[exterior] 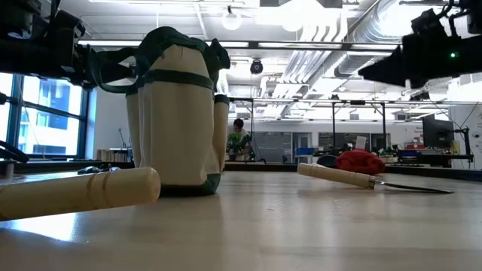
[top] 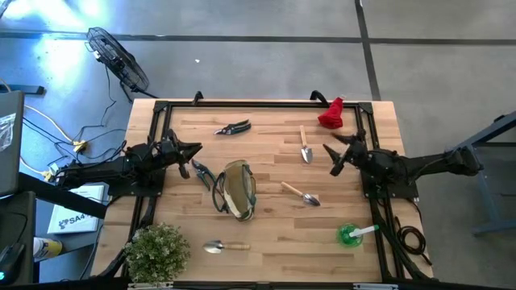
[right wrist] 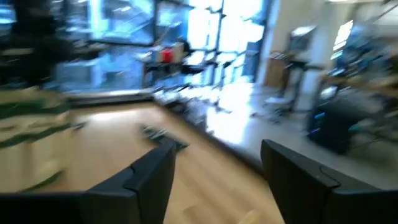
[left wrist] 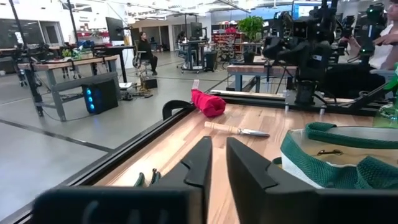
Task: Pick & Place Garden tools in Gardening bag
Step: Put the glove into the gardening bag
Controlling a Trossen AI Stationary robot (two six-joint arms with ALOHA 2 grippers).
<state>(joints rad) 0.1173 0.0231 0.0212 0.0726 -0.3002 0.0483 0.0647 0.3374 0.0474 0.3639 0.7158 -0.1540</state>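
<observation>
Left gripper: the left gripper (top: 192, 150) hovers over the table's left part, its dark fingers (left wrist: 202, 163) a narrow slit apart and holding nothing.
Right gripper: the right gripper (top: 332, 153) hangs above the right part of the light wooden slatted table (top: 266, 242), jaws spread wide and empty.
Bag: the soft olive-tan fabric gardening bag with dark green trim (top: 235, 190) stands upright just beside the left gripper, between the two grippers.
Shears: dark-handled pruning shears (top: 233, 127) lie near the left gripper, toward the far edge.
Trowels: one wooden-handled metal trowel (top: 305, 147) lies just beside the right gripper; a second (top: 301, 194) lies between the bag and the right arm; a third (top: 225, 247) lies at the near edge, well apart from both grippers.
Cloth: a red glove-like cloth (top: 331, 113) sits at the far edge, near the right gripper.
Green piece: a green-and-white round piece (top: 352, 234) rests near the right arm's base.
Plant: a bushy green plant (top: 156, 251) stands at the near left corner.
</observation>
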